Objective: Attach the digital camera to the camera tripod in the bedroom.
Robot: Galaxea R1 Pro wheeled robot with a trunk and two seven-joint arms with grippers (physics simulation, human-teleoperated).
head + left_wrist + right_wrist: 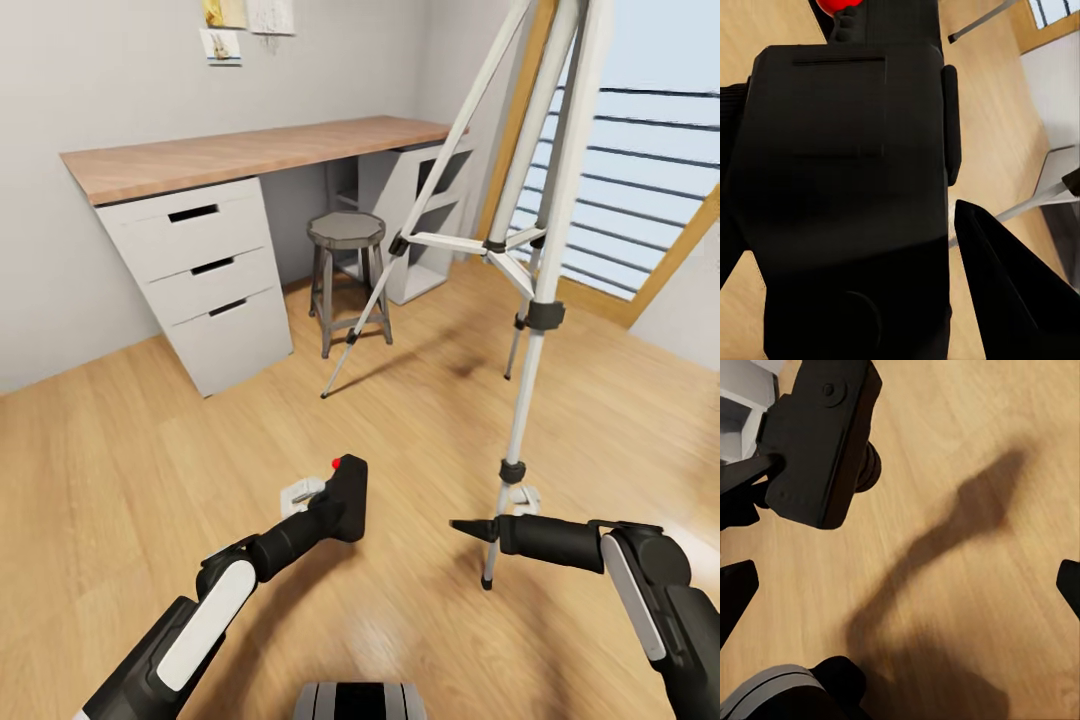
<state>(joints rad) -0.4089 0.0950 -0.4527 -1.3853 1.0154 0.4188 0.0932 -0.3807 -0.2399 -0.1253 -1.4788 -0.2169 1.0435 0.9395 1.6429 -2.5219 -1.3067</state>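
- Left arm: reaches forward and up from the lower edge of the head view, its left gripper (335,505) closed on the digital camera (348,497), held above the wood floor (150,470)
- Digital camera: black body upright in the grasp, red dot (337,463) on top; in the left wrist view the camera (847,195) sits against one dark finger (1009,289)
- Right arm: stretches in low beside the camera tripod (540,250), forearm roughly level; the right gripper (470,527) points toward the camera and ends just past the tripod's nearest leg (515,440)
- Right gripper state: fingertips (735,592) stand wide apart at opposite edges of the right wrist view, nothing between them
- Camera relative to tripod: held apart from the nearest leg, low beside its bottom section; the right wrist view sees the camera (817,439) across open floor
- Tripod: stands on the floor with legs spread, between the desk (250,150) and the window (640,150); the stool (347,275) sits just beyond its far leg
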